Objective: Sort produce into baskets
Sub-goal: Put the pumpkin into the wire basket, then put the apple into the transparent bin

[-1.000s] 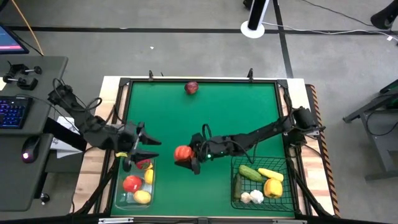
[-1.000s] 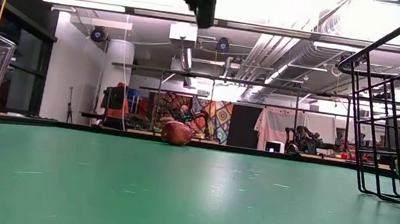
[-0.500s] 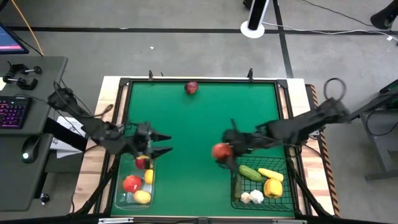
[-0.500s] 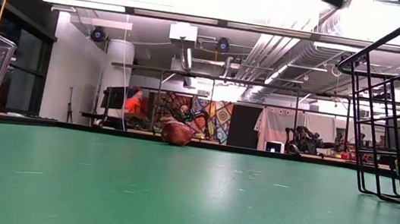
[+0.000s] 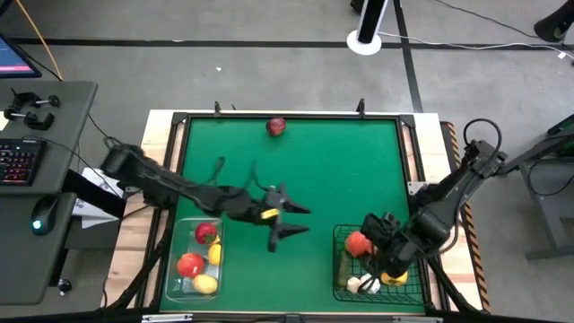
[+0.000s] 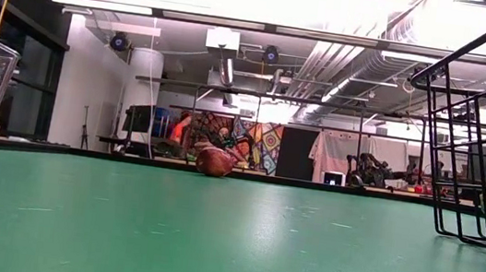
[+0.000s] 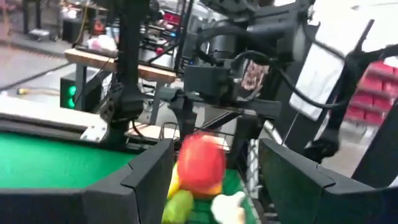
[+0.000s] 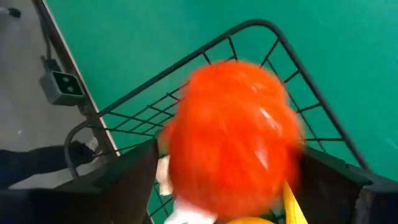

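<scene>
1. Right now the right end effector (image 5: 369, 244) was over the black wire basket (image 5: 341, 235), fingers clamped on the orange-red tomato (image 5: 358, 243); tomato held above the basket's left part, off the surface.
2. Tomato was round, no clear long axis; in the right wrist view it (image 8: 231, 138) filled the gap between both fingers, with the basket rim (image 8: 249, 26) below it.
3. Wire basket sat at the near right corner of the green surface (image 5: 332, 170). Inside: white garlic (image 5: 363, 285) at the near edge, a yellow pepper (image 5: 392, 275) just beside it, mostly hidden by the arm. The left wrist view also showed a green piece (image 7: 179, 205) in the basket; its orientation was hard to tell.
4. Clear plastic bin (image 5: 170, 285) sat at the near left corner. Inside: a red apple (image 5: 205, 233) at the far end, a red apple (image 5: 189, 265) lower down, a yellow lemon (image 5: 214, 254) between them on the right, a yellow lemon (image 5: 205, 284) at the near end.
5. Left end effector (image 5: 296, 220) hung over mid-surface, right of the bin, pointing toward the wire basket, fingers spread apart, nothing between them.
6. One dark red apple (image 5: 276, 126) lay alone near the far edge of the surface, well apart from both containers; also seen in the low view (image 6: 215, 161).
</scene>
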Action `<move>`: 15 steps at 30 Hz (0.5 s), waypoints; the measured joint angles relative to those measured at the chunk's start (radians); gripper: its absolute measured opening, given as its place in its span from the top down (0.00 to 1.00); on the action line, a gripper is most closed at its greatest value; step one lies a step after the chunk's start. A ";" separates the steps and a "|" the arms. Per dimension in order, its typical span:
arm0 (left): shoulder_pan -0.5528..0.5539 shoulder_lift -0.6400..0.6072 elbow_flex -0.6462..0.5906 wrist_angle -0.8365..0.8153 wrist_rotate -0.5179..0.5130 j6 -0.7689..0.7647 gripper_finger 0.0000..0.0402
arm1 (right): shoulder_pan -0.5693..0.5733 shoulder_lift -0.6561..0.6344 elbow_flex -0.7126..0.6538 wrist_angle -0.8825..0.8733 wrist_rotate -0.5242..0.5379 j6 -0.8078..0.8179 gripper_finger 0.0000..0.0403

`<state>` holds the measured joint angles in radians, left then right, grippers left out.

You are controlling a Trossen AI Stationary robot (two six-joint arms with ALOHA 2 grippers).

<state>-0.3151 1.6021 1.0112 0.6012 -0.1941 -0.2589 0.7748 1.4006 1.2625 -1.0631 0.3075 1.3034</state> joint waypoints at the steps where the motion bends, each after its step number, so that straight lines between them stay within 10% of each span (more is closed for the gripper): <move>1: 0.007 0.047 0.041 0.000 0.015 0.026 0.45 | 0.002 0.007 0.000 0.001 0.003 0.006 0.20; 8: 0.015 0.238 0.289 -0.081 0.181 0.031 0.45 | -0.009 0.017 0.000 0.011 -0.072 0.027 0.20; 15: 0.090 0.018 0.342 -0.523 0.081 0.140 0.45 | -0.040 -0.037 0.000 0.042 0.158 0.033 0.20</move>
<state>-0.2246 1.6205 1.3529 0.0778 -0.1136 -0.1193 0.7352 1.3633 1.2625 -1.0214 0.4653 1.3363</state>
